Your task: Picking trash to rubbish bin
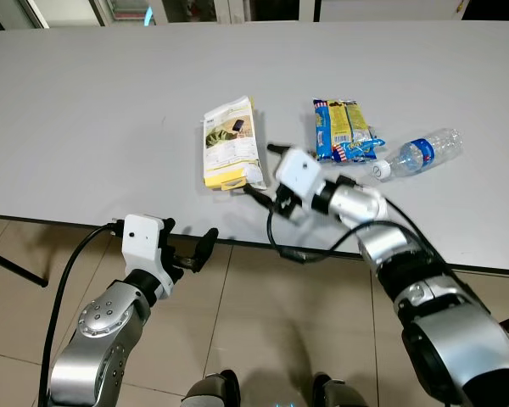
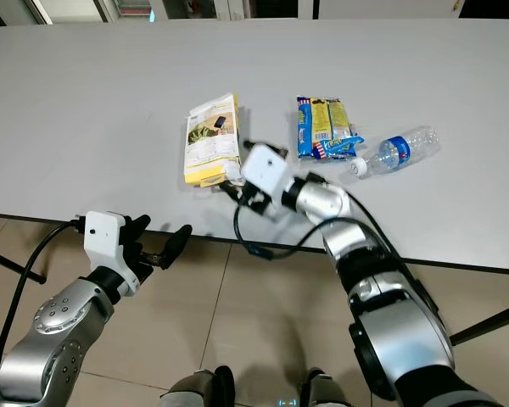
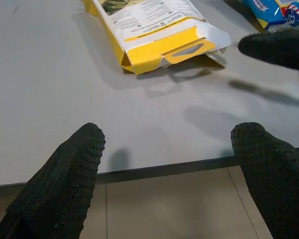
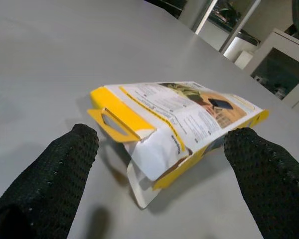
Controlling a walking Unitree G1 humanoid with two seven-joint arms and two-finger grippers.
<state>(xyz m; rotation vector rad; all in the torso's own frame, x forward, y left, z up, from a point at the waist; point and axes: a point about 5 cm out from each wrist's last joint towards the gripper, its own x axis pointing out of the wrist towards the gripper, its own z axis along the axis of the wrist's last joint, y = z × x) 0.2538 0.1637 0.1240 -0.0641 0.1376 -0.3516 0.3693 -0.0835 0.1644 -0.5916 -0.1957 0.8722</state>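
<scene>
Matt grey table top (image 1: 110,110), smooth, dark edge band. Yellow-and-white carton (image 1: 230,142) in printed cardboard, slight sheen, torn flap showing plain white inside. Snack packets (image 1: 343,130) in glossy crinkled film. Bottle (image 1: 422,153) in clear plastic, blue label. Fingers (image 4: 50,184) in black rubbery, dimpled texture. Floor tiles (image 1: 263,314) beige, semi-gloss.

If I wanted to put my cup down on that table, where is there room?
The table is bare left of the yellow box and along the far edge behind everything. It is crowded in the middle right: the box, the snack packets and the plastic bottle lie close together, and the right gripper has its fingers open around the box's torn end.
</scene>
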